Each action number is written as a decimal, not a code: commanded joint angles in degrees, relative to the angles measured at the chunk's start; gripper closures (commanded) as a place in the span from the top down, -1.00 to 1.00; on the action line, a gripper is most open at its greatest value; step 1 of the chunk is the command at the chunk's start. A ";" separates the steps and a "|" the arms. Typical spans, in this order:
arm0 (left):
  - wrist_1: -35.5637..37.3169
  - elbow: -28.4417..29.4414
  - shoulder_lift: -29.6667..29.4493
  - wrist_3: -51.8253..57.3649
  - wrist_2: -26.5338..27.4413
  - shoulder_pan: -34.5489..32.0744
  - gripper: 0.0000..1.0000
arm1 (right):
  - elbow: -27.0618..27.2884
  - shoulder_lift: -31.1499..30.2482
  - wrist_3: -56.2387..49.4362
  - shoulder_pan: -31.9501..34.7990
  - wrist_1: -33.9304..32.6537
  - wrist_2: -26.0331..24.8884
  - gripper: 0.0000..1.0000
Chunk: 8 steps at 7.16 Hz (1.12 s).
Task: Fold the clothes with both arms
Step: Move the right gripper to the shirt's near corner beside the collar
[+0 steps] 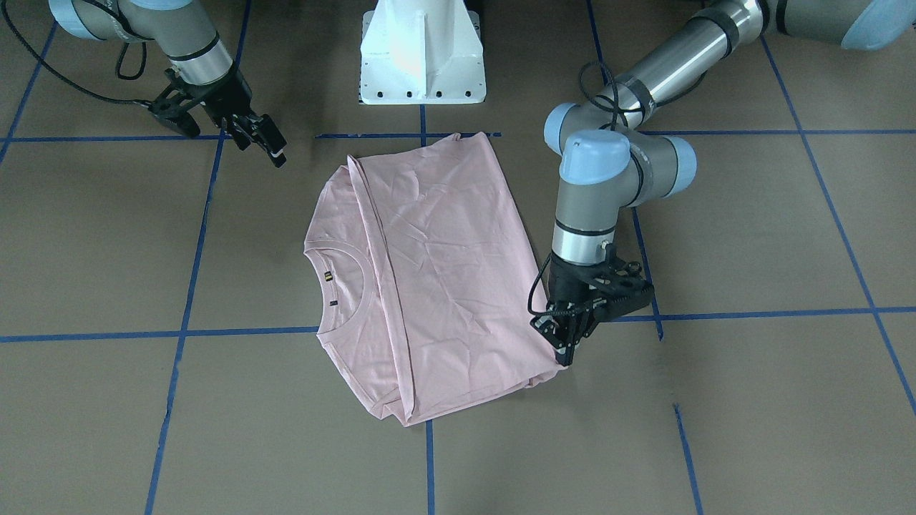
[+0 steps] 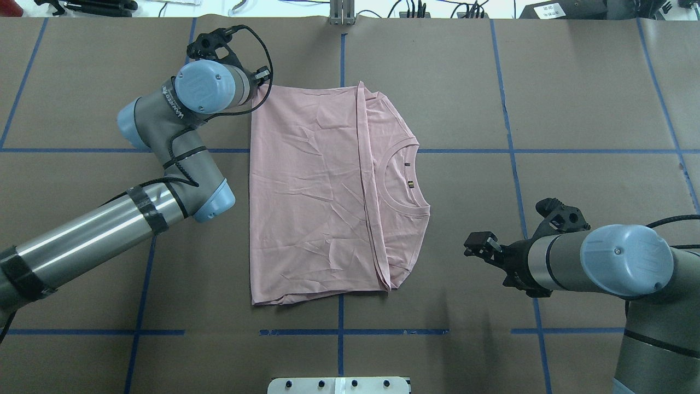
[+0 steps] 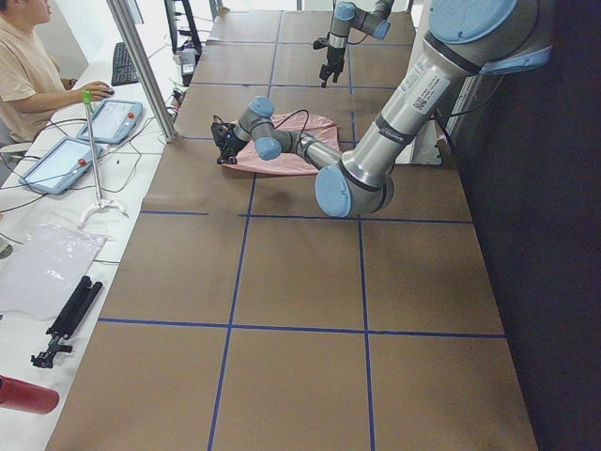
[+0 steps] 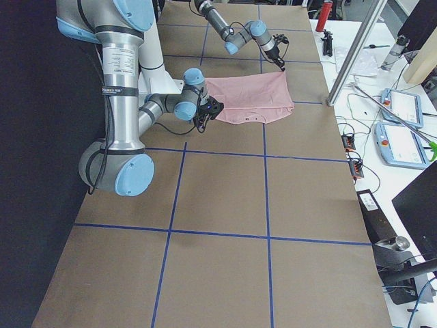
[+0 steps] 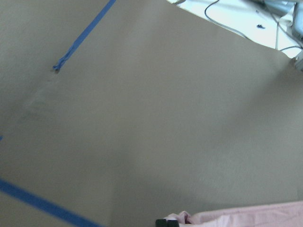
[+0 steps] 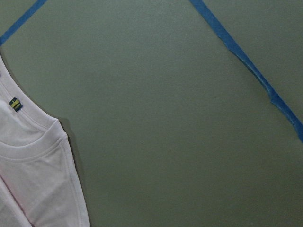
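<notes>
The pale pink T-shirt point(image 1: 444, 286) lies flat on the brown table, folded crosswise, with the hem end laid up toward the collar. Its collar and neck tag point(image 2: 409, 183) show on my right side; the print is hidden. My left gripper point(image 1: 567, 356) points down at the shirt's far corner on my left, its fingers close together on the fabric. The left wrist view shows a black fingertip point(image 5: 166, 222) against bunched pink cloth point(image 5: 255, 215). My right gripper point(image 2: 474, 243) is open and empty, above the table right of the collar. The right wrist view shows the collar point(image 6: 33, 146).
The white pedestal base point(image 1: 422, 57) stands at the table's near edge behind the shirt. Blue tape lines point(image 2: 508, 150) cross the brown table. An operator point(image 3: 28, 56) sits at a side bench with tablets and cables, beyond the table's far edge.
</notes>
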 commanded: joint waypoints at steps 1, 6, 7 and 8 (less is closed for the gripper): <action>-2.02 2.61 -2.34 0.29 -0.83 -0.81 -0.48 | -0.53 4.18 0.58 -0.38 -0.16 -0.44 1.00; -0.18 -21.13 12.50 0.37 -11.21 -0.81 -0.43 | -5.10 17.16 8.47 -6.41 -6.26 -7.07 1.00; -0.09 -23.23 14.43 0.46 -11.21 -0.81 -0.43 | -7.02 22.51 8.75 -9.40 -13.01 -10.68 1.00; -0.09 -25.52 16.10 0.37 -11.73 -0.81 -0.43 | -11.13 26.13 9.97 -10.83 -14.56 -12.46 1.00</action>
